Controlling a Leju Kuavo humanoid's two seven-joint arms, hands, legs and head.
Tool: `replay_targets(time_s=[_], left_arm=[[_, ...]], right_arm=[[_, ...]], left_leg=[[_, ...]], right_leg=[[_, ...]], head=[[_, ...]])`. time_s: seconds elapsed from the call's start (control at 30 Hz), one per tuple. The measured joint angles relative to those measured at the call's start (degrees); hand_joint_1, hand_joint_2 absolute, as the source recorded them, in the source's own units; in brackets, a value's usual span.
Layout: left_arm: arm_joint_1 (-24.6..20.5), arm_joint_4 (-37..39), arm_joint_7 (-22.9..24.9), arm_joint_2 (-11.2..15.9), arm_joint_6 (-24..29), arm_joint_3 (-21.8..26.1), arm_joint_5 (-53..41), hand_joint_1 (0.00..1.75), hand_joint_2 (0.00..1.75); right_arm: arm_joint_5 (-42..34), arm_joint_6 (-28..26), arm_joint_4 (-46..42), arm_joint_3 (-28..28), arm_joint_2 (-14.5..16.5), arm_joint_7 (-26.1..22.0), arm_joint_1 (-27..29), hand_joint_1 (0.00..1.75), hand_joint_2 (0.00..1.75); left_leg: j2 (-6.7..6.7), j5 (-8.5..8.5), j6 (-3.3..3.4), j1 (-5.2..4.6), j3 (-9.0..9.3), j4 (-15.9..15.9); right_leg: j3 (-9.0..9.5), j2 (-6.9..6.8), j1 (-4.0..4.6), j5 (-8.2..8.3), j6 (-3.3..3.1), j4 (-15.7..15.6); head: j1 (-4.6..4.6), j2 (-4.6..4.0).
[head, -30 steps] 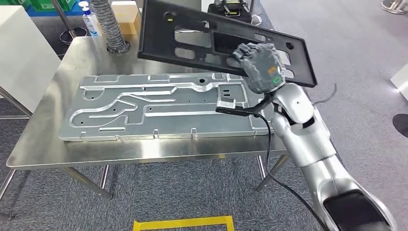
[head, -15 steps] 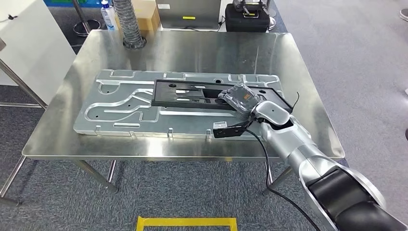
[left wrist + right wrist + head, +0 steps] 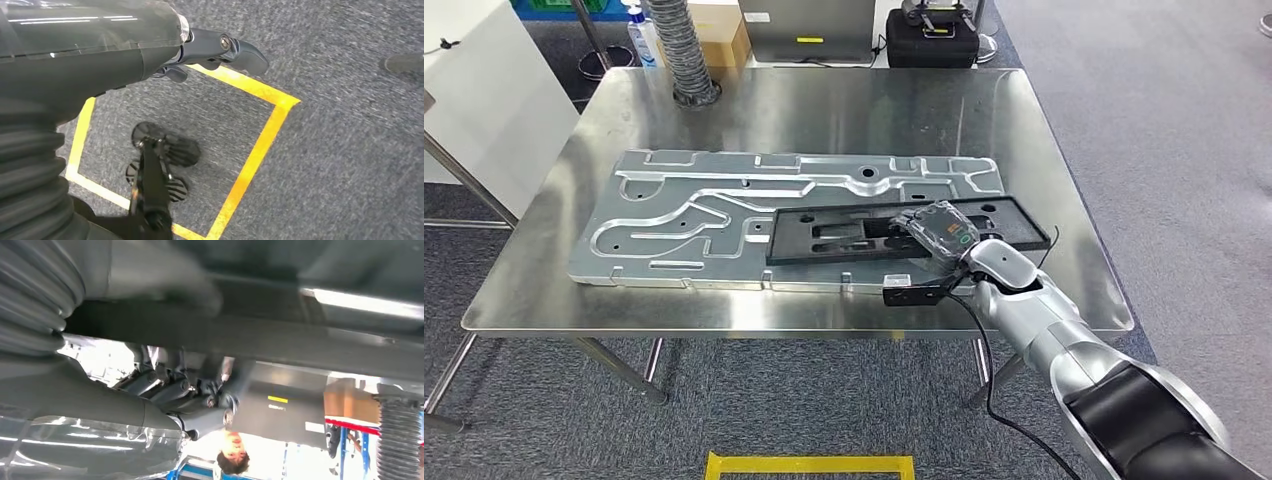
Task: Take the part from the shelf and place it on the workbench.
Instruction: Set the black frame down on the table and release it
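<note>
The right hand (image 3: 936, 232) lay at about five o'clock on the bench (image 3: 1024, 150), its fingers opening at the near long edge of the black part (image 3: 844, 232) and releasing it. In the right wrist view the hand (image 3: 165, 390) showed its dark fingers (image 3: 210, 400) tucked beneath the part's dark edge (image 3: 250, 335), with the thumb blurred above. The silver right arm (image 3: 1044, 320) reached in from the five o'clock corner, a black cable (image 3: 984, 370) hanging from the wrist toward the floor.

The black part was a long, flat rectangular frame with cut-out windows. It was tilted over the grey metal plate (image 3: 684, 220), covering that plate's near right portion and stretching from the middle toward three o'clock, its far end reaching just past the plate's right edge. The plate itself, stamped with grooves and holes, lay lengthwise across the centre of the bench.

At twelve o'clock on the bench a ribbed grey hose (image 3: 679, 45) rose upward. Beyond the far edge stood a black case (image 3: 929, 45) on a table.

The left hand (image 3: 220, 50) hung over grey carpet marked with yellow tape (image 3: 255, 145); whether its fingers were apart or together could not be told.
</note>
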Motion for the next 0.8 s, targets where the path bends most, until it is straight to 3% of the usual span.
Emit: replay_targets(time_s=[0.07,0.17,0.2,0.27,0.33,0.37,0.4,0.47,0.53,0.6,0.7,0.73,0.8], left_arm=[[-0.17,0.00,-0.05,-0.07,0.32,-0.09,-0.01,0.00,1.75],[-0.29,0.00,-0.38,-0.17,0.93,-0.11,0.03,0.00,1.75],[-0.40,0.00,-0.56,-0.20,1.11,-0.11,0.05,0.00,1.75],[-0.56,0.00,-0.89,-0.22,1.34,-0.11,0.08,0.00,1.75],[-0.58,0.00,-1.14,-0.22,1.43,-0.11,0.10,0.00,0.87],[-0.57,0.00,-1.29,-0.22,1.44,-0.11,0.10,0.00,0.44],[-0.56,0.00,-1.46,-0.23,1.43,-0.11,0.10,0.00,0.00],[-0.57,0.00,-1.84,-0.35,1.31,-0.13,0.08,0.00,0.00],[-0.58,0.00,-2.04,-0.57,1.18,-0.15,0.07,0.00,0.00],[-0.48,0.00,-2.02,-0.71,1.16,-0.15,0.09,0.00,0.00],[-0.29,0.00,-1.84,-0.87,1.32,-0.15,0.28,0.00,0.00],[-0.23,0.00,-1.75,-0.93,1.40,-0.15,0.42,0.00,0.00],[0.03,0.00,-1.58,-0.98,1.50,-0.11,0.72,0.00,0.00]], right_arm=[[0.25,-0.11,0.19,0.00,-0.01,-0.24,0.03,0.00,0.00],[0.83,-0.13,0.46,0.00,0.23,-0.67,0.24,0.00,0.00],[1.02,-0.08,0.57,0.00,0.48,-0.80,0.30,0.00,0.00],[1.30,0.32,0.92,0.00,1.15,-0.97,0.45,0.00,0.00],[1.68,0.97,1.47,0.01,1.81,-1.01,0.84,0.00,0.00],[1.88,1.19,1.74,0.02,2.05,-1.02,1.10,0.00,0.00],[2.03,1.24,1.96,0.02,2.20,-1.02,1.30,0.00,0.00],[2.09,1.00,2.18,0.02,2.32,-1.03,1.38,0.00,0.00],[1.50,0.30,2.22,0.02,2.38,-1.34,1.15,0.00,0.00],[-0.48,-0.74,2.11,-0.13,2.41,-2.75,1.00,0.00,0.00],[-7.08,-2.56,0.44,-1.62,2.34,-7.60,1.10,0.00,0.00],[-10.05,-3.37,-0.91,-2.53,2.24,-9.46,1.23,0.00,0.00],[-15.84,-5.32,-6.00,-4.51,1.67,-11.47,2.24,0.00,0.00]], left_leg=[[-0.27,0.68,0.76,-0.13,1.33,-2.84],[-0.29,1.06,1.95,-0.17,1.48,-3.13],[-0.29,1.21,2.25,-0.09,1.53,-3.27],[-0.30,1.34,2.60,-0.07,1.58,-3.40],[-0.30,1.33,2.73,-0.16,1.54,-3.38],[-0.33,1.32,2.74,-0.17,1.54,-3.37],[-0.37,1.31,2.74,-0.19,1.58,-3.37],[-0.45,1.27,2.67,-0.22,1.78,-3.37],[-0.40,1.25,2.31,-0.36,1.76,-3.36],[-0.30,1.33,1.74,-0.39,1.63,-3.44],[-0.21,0.48,0.85,-0.42,1.34,-2.41],[-0.14,-0.83,0.58,-0.45,0.49,-0.39],[0.09,-4.64,0.22,-0.40,-2.81,6.84]], right_leg=[[-0.12,0.11,0.13,-0.28,0.53,0.48],[-0.29,0.18,0.10,-0.66,1.23,0.79],[-0.80,0.31,0.00,-1.59,1.45,2.03],[-3.37,0.65,-0.28,-4.97,1.80,8.08],[-6.67,0.80,-0.45,-7.81,1.97,15.41],[-7.37,0.80,-0.48,-7.86,1.96,16.90],[-6.94,0.80,-0.48,-6.83,1.85,16.03],[-3.33,0.66,-0.37,-3.01,1.31,8.71],[0.06,0.25,0.08,-0.95,0.75,2.01],[0.83,0.06,0.50,-1.03,0.49,0.36],[1.29,-0.02,0.17,-0.52,-0.12,-0.66],[1.51,-0.14,0.04,-0.33,-0.37,-1.05],[1.69,-0.30,0.11,-0.28,-0.72,-1.23]], head=[[0.00,0.00],[0.01,0.00],[0.01,0.00],[0.01,0.00],[0.01,0.00],[0.01,0.00],[0.01,0.00],[0.00,0.00],[0.01,0.00],[0.01,0.00],[0.01,0.00],[0.01,0.00],[0.00,0.00]])
